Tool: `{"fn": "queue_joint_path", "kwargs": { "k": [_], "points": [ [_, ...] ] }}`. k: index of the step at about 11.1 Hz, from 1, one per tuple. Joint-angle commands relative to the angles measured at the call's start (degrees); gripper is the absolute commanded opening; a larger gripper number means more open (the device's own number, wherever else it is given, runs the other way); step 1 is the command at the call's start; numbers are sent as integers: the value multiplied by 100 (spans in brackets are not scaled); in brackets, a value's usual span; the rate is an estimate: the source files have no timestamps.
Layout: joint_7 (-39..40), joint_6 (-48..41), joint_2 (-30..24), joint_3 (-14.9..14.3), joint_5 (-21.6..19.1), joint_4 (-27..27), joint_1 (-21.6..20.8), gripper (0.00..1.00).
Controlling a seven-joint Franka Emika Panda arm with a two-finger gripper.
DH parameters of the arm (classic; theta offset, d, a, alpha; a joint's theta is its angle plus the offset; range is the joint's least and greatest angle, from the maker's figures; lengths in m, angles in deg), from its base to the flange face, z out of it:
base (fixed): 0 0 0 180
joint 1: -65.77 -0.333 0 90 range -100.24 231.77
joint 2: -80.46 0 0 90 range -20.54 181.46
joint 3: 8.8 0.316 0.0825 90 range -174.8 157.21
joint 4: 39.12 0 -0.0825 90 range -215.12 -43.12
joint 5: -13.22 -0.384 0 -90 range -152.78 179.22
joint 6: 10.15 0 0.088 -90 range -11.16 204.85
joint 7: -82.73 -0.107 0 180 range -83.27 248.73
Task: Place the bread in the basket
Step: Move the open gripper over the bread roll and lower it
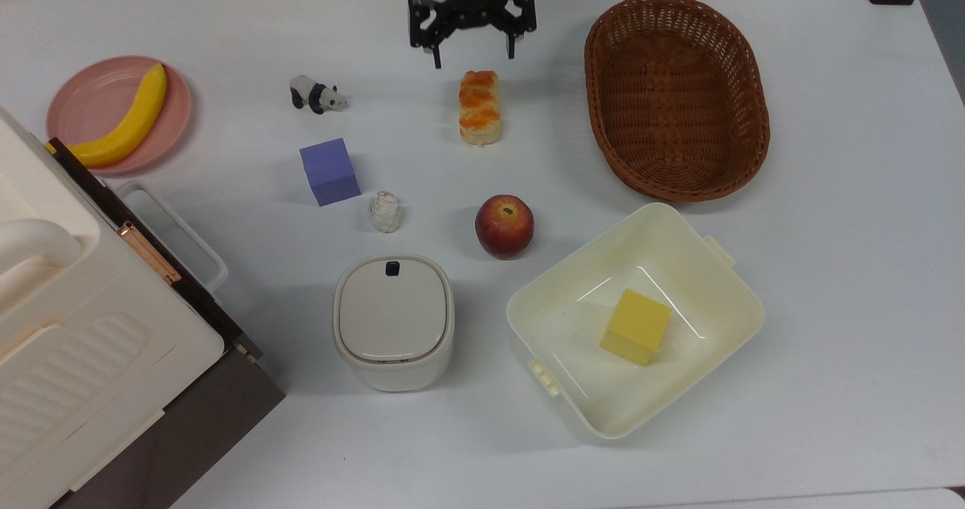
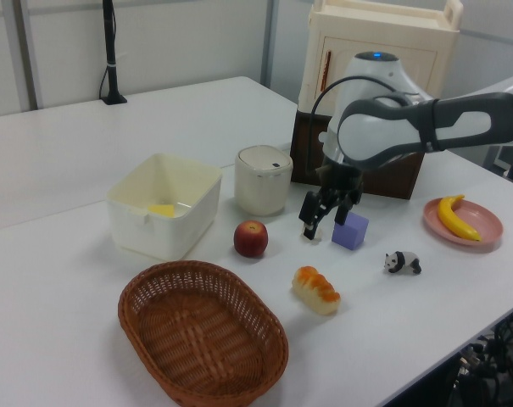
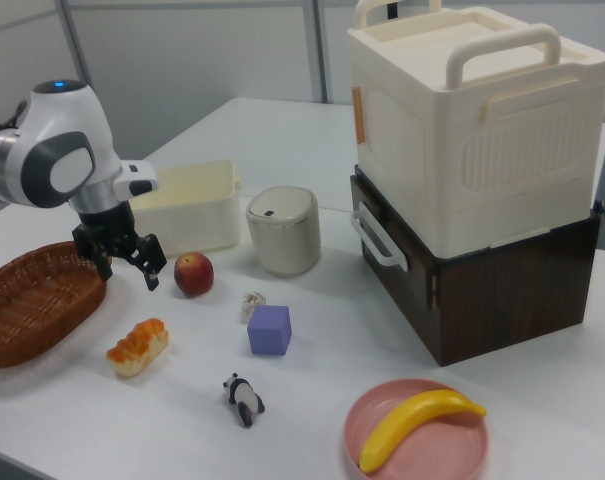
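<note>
While the gripper hangs spread and empty just beyond the bread's far end, that loaf lies on the worktop beside the basket. Best to centre over its middle bump and straddle the narrow width before dropping.

This looked like a robotics lab set up in an office-type room: a broad white table carried an odd mix of toy props, a panda figurine and a purple cube among them, while pale partition walls closed off the far side and a black stand was clamped at the far edge.
</note>
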Motion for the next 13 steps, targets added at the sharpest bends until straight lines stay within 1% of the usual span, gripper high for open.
{"fn": "queue_joint_path", "kwargs": {
  "k": [1,3,7,11,13],
  "points": [
    [-236,387,567,-52,-28,-10,-288,100],
    [-246,387,797,-52,-28,69,-315,100],
    [-570,352,1008,-52,-28,51,-289,100],
    [-554,325,1140,-60,-28,34,-245,100],
    [-562,369,1324,-60,-19,43,-254,100]
  ]
}}
